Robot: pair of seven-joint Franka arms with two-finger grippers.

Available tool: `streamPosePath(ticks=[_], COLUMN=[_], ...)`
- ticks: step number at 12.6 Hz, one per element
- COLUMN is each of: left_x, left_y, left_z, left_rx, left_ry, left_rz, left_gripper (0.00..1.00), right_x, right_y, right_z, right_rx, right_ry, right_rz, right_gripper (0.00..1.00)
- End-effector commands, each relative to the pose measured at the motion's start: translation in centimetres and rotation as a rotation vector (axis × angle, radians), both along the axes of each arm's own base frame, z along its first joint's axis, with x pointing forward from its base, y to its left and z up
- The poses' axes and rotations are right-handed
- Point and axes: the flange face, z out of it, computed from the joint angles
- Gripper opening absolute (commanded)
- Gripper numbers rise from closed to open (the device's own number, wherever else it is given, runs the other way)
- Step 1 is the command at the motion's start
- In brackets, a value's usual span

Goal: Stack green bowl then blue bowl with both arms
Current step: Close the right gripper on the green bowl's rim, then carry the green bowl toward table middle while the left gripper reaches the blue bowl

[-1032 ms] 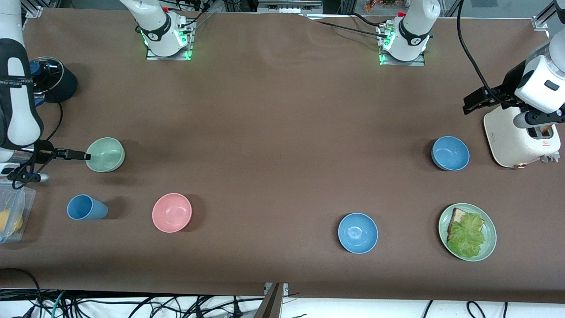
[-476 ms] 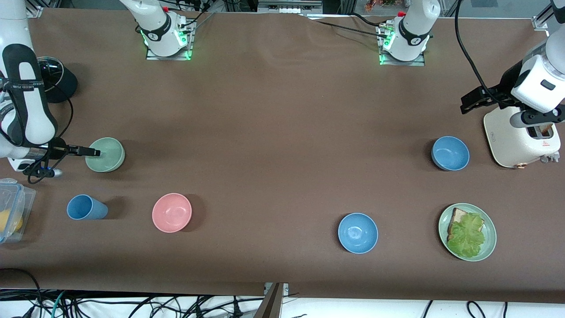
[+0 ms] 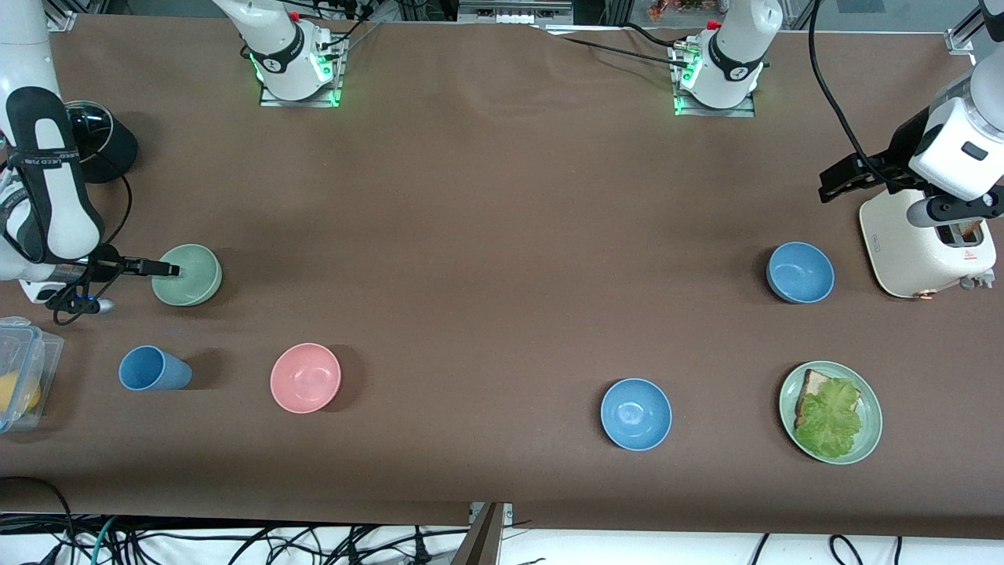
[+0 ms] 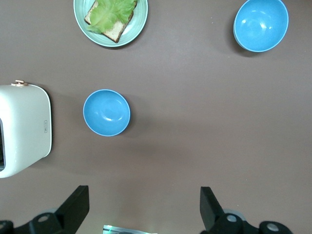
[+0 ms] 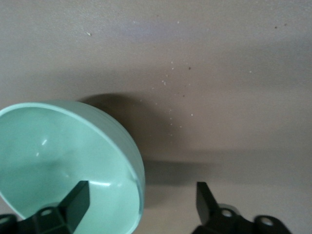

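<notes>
The green bowl stands toward the right arm's end of the table. My right gripper is open and low at its rim. In the right wrist view the right gripper straddles the rim of the green bowl, one finger inside and one outside. One blue bowl stands beside the toaster, and a second blue bowl lies nearer the front camera. My left gripper is open and empty, up over the table by the toaster. The left wrist view shows the left gripper and both blue bowls.
A pink bowl and a blue cup lie nearer the camera than the green bowl. A clear plastic box sits at the table's edge. A white toaster and a green plate with bread and lettuce are at the left arm's end.
My right arm has swung in and its fingers have slid farther over the green bowl's rim. The left arm has barely shifted. No bowl has moved.
</notes>
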Motion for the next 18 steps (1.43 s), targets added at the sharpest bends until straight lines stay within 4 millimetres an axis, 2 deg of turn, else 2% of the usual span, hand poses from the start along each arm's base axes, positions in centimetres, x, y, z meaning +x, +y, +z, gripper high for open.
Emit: streamPosePath(ticks=[1, 2, 3, 4, 6, 8, 10, 11, 12, 13, 15, 16, 18], left_x=[-0.1, -0.1, 0.0, 0.4, 1.4, 2.2, 2.1, 1.9, 1.6, 1.5, 1.4, 1.2, 0.6], left_y=[-0.1, 0.0, 0.1, 0.4, 2.4, 3.2, 3.5, 4.2, 5.3, 7.1, 9.7, 10.9, 12.5], left_z=[0.5, 0.3, 0.0, -0.7, -1.8, -3.9, -5.8, -7.8, -9.6, -10.5, -11.5, -12.6, -13.3], left_rx=[-0.019, -0.019, -0.008, 0.005, 0.018, 0.027, 0.03, 0.022, 0.015, 0.013, 0.022, 0.026, 0.022], left_ry=[0.009, 0.013, 0.017, 0.022, 0.014, 0.047, 0.079, 0.107, 0.127, 0.122, 0.114, 0.11, 0.107], left_rz=[0.0, 0.002, 0.001, 0.005, 0.033, 0.048, 0.011, -0.027, -0.06, -0.058, -0.068, -0.078, -0.074], left_gripper=[1.0, 1.0, 1.0, 1.0, 1.0, 1.0, 1.0, 1.0, 1.0, 1.0, 1.0, 1.0, 1.0], right_x=[-0.1, -0.1, -0.1, -0.1, -0.1, 0.4, 1.7, 2.8, 3.5, 4.0, 5.6, 6.1, 7.2], right_y=[-0.2, -0.1, -0.1, -0.1, 0.1, 0.1, 0.3, 0.6, 0.9, 1.2, 4.5, 6.3, 11.3], right_z=[0.0, 0.1, 0.1, 0.1, 0.2, 0.9, 3.6, 5.6, 7.1, 8.2, 9.7, 10.4, 12.3], right_rx=[0.018, 0.019, 0.021, 0.022, 0.027, 0.021, 0.025, 0.036, 0.053, 0.064, 0.083, 0.076, 0.058], right_ry=[-0.023, -0.023, -0.021, -0.02, -0.015, -0.028, -0.054, -0.055, -0.041, -0.037, -0.032, -0.024, -0.005], right_rz=[0.006, 0.007, 0.008, 0.008, 0.01, 0.014, 0.021, 0.031, 0.042, 0.041, -0.007, -0.037, -0.081], right_gripper=[0.38, 0.17, 0.05, 0.0, 0.0, 0.0, 0.0, 0.0, 0.0, 0.0, 0.0, 0.0, 0.0])
